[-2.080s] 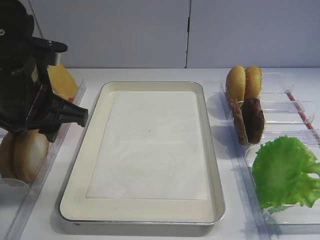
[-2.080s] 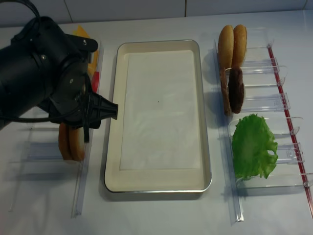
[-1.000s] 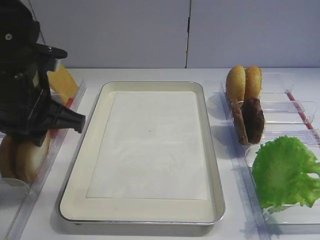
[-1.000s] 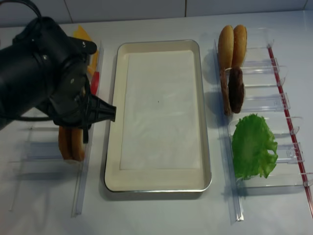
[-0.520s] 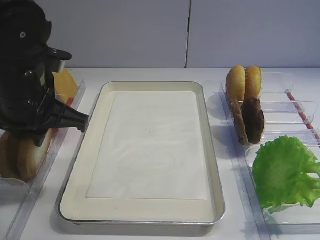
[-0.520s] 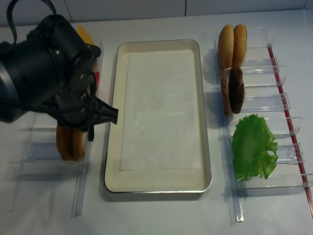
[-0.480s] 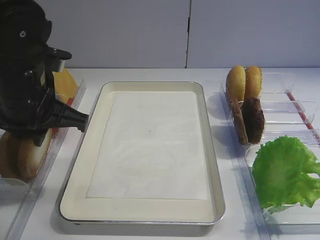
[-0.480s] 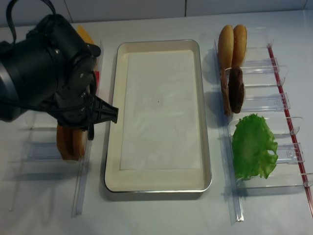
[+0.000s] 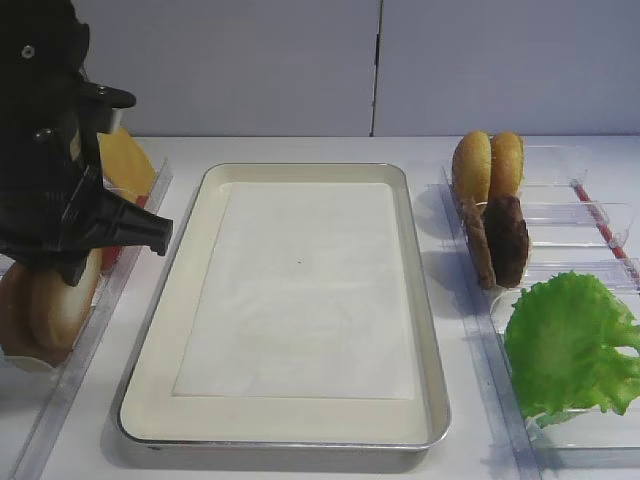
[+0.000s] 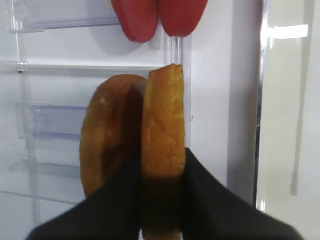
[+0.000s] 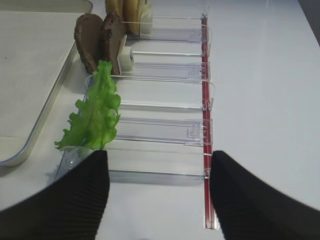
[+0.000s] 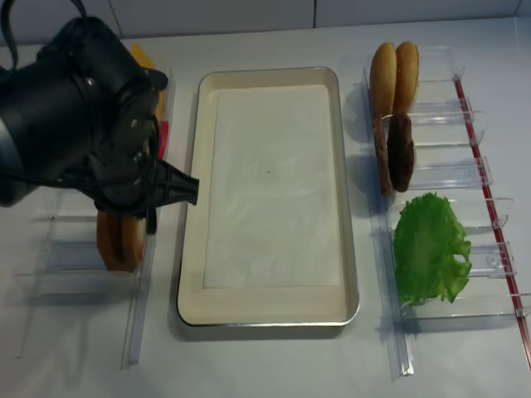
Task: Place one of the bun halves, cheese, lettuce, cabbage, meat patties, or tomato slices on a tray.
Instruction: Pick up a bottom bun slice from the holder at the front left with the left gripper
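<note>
In the left wrist view my left gripper (image 10: 161,167) is shut on a bun half (image 10: 162,125) that stands on edge in the left rack, one black finger on each flat side. A darker bun half (image 10: 107,145) leans right beside it. Above them hang the red tomato slices (image 10: 157,17). From outside, the left arm (image 9: 50,190) covers the gripper; the bun halves (image 9: 55,305) show below it. The tray (image 9: 170,330) lies in the middle, with only white paper in it. My right gripper (image 11: 159,197) stands open over the table before the lettuce (image 11: 95,110).
Yellow cheese (image 9: 125,165) stands at the back of the left rack. The right rack holds two golden-orange bun halves (image 9: 488,165), meat patties (image 9: 505,240) and the lettuce (image 9: 570,340) in clear holders. A red strip (image 11: 205,125) runs along that rack's outer side.
The left gripper's jaws have closed onto the bun half in the left rack. The left arm has shifted slightly above the rack. The right side has not changed.
</note>
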